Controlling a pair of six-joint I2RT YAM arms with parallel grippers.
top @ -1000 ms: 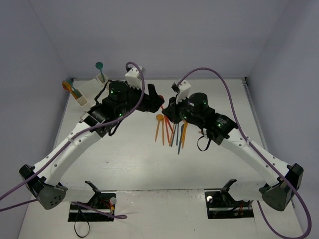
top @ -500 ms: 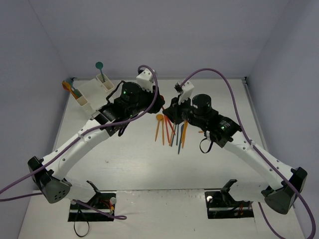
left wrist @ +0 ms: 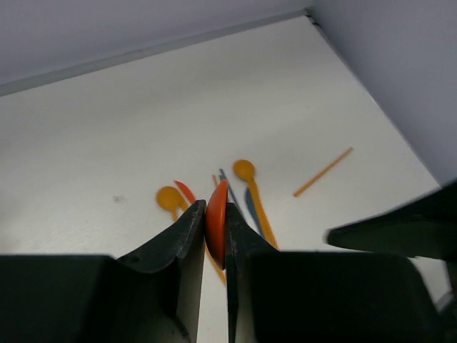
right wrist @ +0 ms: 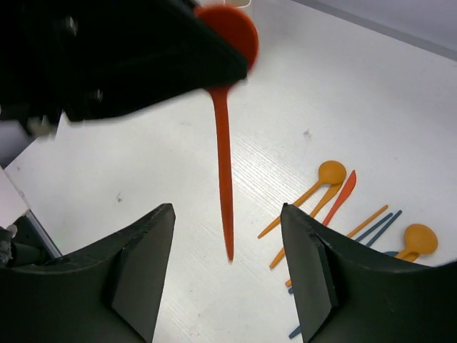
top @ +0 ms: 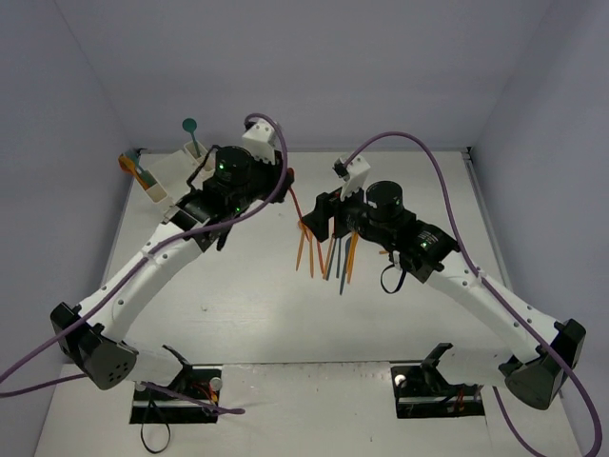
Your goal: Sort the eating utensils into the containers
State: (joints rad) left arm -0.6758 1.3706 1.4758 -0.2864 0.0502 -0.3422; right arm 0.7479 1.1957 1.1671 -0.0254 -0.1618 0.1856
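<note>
Left hand clamping red spoon, seemingly drawn back toward containers, right hand spread open

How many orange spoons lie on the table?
2. In the left wrist view, one orange spoon lies left of the held red spoon, a second orange spoon right of it and farther back. The arms may hide more.
</note>
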